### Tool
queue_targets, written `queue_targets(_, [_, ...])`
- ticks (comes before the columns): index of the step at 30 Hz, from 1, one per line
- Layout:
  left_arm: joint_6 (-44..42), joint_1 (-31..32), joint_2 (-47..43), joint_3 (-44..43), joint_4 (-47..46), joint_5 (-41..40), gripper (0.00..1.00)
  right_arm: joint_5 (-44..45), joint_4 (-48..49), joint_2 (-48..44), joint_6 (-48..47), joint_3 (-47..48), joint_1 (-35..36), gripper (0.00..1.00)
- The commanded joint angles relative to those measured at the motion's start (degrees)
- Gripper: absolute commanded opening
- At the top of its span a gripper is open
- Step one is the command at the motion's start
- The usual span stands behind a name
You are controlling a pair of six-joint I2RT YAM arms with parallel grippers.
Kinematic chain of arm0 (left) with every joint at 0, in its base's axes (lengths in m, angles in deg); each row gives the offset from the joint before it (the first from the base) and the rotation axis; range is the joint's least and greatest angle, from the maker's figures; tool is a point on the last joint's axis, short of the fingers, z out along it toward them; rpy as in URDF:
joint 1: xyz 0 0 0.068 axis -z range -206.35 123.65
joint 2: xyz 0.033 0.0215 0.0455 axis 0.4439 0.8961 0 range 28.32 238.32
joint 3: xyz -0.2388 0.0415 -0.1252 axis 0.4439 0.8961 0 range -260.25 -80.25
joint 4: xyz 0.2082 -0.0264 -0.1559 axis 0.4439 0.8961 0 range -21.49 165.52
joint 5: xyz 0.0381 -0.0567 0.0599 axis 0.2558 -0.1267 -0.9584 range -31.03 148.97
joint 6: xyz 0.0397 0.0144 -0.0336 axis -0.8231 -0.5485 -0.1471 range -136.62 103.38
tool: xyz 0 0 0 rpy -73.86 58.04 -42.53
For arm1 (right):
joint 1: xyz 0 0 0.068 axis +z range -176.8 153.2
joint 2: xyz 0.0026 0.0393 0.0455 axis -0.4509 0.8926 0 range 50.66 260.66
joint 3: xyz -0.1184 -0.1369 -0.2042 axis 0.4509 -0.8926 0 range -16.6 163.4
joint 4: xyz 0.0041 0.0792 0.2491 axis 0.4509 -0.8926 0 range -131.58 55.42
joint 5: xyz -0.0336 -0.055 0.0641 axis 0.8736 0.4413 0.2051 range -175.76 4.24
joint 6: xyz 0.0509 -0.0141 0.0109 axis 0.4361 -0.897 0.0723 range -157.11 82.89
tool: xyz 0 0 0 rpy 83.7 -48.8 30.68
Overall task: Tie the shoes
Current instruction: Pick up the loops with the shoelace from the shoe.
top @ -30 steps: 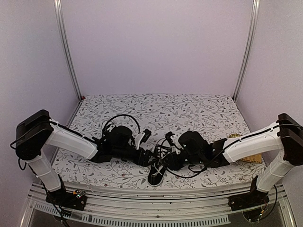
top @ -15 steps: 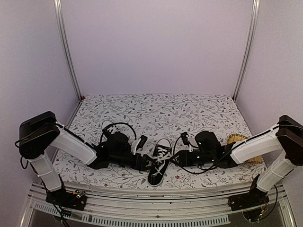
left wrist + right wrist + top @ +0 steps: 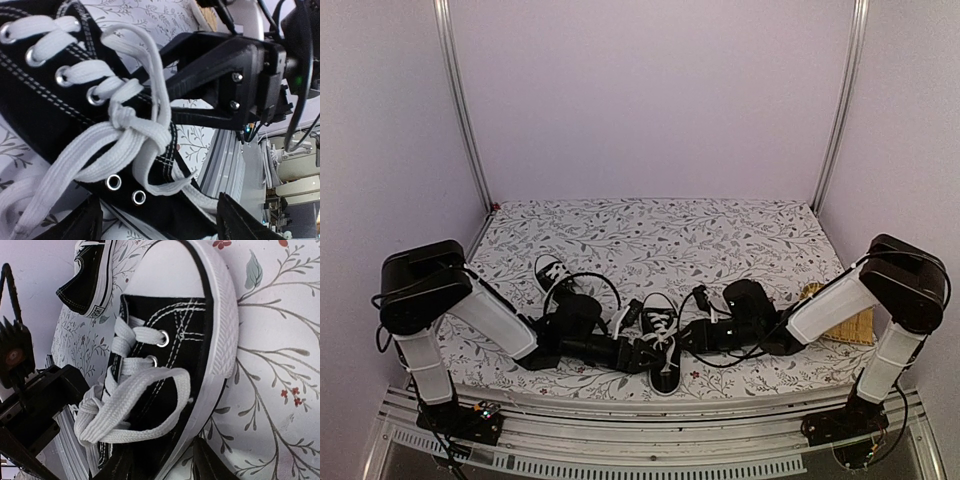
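The black shoe (image 3: pixel 660 350) with a loose white lace knot lies near the front edge of the surface (image 3: pixel 720 230), between the left gripper (image 3: pixel 162 222) and the right gripper (image 3: pixel 162 462), the left spread wide, the right part shut, with the second shoe (image 3: pixel 552 272) further back.

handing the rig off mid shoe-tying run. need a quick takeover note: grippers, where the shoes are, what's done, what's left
Left gripper: open, fingers either side of the near shoe by its top eyelets, holding nothing.
Right gripper: part shut, low against the same shoe; no lace seen between its fingers.
Near shoe: front centre of the table; knot made, loops loose, not snug.
Far shoe: behind the left arm, no gripper on it; laces can't be judged.
Left: snug the bow, then check the far shoe.
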Motion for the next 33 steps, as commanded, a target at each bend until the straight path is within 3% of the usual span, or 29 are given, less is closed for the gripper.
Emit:
queue_targets(1, [0.6, 1.7, 0.3, -2.4, -3.9, 1.1, 0.78, -3.1, 4.5, 1.7, -1.2, 2.2, -1.9, 0.41])
queue_targets(4, [-1.4, 1.1, -3.7, -1.8, 3.1, -2.6, 0.78, -3.6, 4.3, 0.7, -2.1, 1.9, -3.0, 0.41])
queue_targets(8, [-7.0, 0.3, -12.5, -3.0, 20.2, -10.7, 0.78, -2.9, 3.5, -3.5, -2.8, -2.1, -4.4, 0.43])
queue_targets(13, [-15.6, -0.3, -13.9, -14.3, 42.1, -18.8, 0.78, -2.2, 2.4, -8.1, -3.7, -6.3, -5.8, 0.47])
queue_targets(22, [-28.4, 0.5, -4.4, -28.4, 51.2, -17.7, 0.76, -1.6, 2.4, -11.8, -3.7, -9.0, -6.3, 0.48])
queue_targets(33, [-35.4, 2.1, 1.3, -34.3, 56.6, -17.2, 0.72, -1.7, 3.3, -14.2, -3.5, -11.9, -8.1, 0.49])
